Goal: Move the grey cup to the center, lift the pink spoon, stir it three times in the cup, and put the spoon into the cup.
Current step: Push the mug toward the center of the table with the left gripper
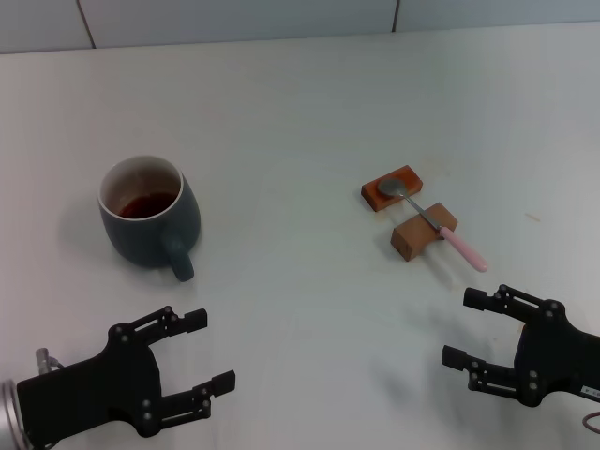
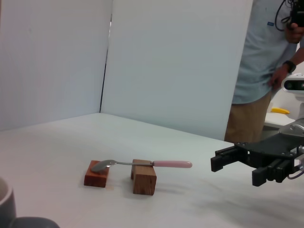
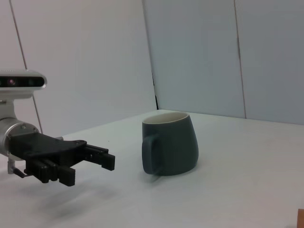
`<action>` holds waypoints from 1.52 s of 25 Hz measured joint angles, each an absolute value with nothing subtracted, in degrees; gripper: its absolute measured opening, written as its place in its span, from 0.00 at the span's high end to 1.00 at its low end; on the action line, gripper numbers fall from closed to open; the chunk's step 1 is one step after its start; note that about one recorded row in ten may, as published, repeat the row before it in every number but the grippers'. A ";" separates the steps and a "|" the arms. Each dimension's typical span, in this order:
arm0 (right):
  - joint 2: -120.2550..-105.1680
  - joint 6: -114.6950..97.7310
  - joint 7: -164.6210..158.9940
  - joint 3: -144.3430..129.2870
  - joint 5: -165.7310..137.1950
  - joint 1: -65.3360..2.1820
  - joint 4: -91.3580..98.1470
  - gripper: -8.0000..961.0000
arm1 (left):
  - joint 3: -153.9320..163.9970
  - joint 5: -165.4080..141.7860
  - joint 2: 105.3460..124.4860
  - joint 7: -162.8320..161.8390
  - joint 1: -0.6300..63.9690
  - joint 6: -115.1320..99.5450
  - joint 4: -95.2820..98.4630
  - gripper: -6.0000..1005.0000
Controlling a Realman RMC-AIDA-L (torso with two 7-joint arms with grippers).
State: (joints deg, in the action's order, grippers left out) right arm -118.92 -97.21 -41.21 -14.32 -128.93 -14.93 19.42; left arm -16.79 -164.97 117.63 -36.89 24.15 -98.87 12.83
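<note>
The grey cup (image 1: 148, 214) stands on the left of the white table, handle toward me, with dark reddish-brown liquid inside; it also shows in the right wrist view (image 3: 169, 144). The pink spoon (image 1: 439, 225) lies across two brown wooden blocks right of the middle, bowl on the far block, pink handle sticking out toward the front right; it also shows in the left wrist view (image 2: 142, 164). My left gripper (image 1: 211, 352) is open and empty, near the front edge below the cup. My right gripper (image 1: 464, 328) is open and empty, in front of the spoon's handle.
The far block (image 1: 392, 187) is reddish, the near one (image 1: 422, 231) is paler brown. A white wall (image 1: 281, 19) closes the table's back edge. In the left wrist view a person (image 2: 266, 71) stands beyond the table.
</note>
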 joint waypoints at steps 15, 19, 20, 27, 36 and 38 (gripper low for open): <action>-118.91 -97.21 -41.21 -14.32 -128.94 -14.94 19.42 0.17 | -17.36 -164.83 117.68 -37.11 24.62 -98.12 12.83 0.21; -118.92 -97.21 -41.22 -14.32 -128.94 -15.03 19.39 0.17 | -17.40 -164.41 117.72 -37.70 24.61 -96.74 12.83 0.21; -118.91 -97.21 -41.21 -14.32 -128.94 -15.05 19.37 0.17 | -17.40 -164.41 117.75 -37.69 24.61 -96.49 12.83 0.21; -118.91 -97.21 -41.22 -14.32 -128.94 -15.11 19.33 0.18 | -17.40 -164.30 117.64 -37.70 24.61 -96.16 12.83 0.38; -118.92 -97.21 -41.21 -14.33 -128.93 -15.20 19.33 0.18 | -17.40 -164.30 117.59 -37.71 24.69 -96.23 12.83 0.68; -118.91 -97.21 -41.22 -14.33 -128.93 -15.21 19.33 0.17 | -17.40 -164.31 117.59 -37.71 24.70 -96.33 12.77 0.77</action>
State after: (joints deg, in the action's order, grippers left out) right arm -118.91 -97.21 -41.22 -14.33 -128.93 -15.21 19.33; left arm -17.40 -164.31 117.59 -37.71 24.70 -96.33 12.77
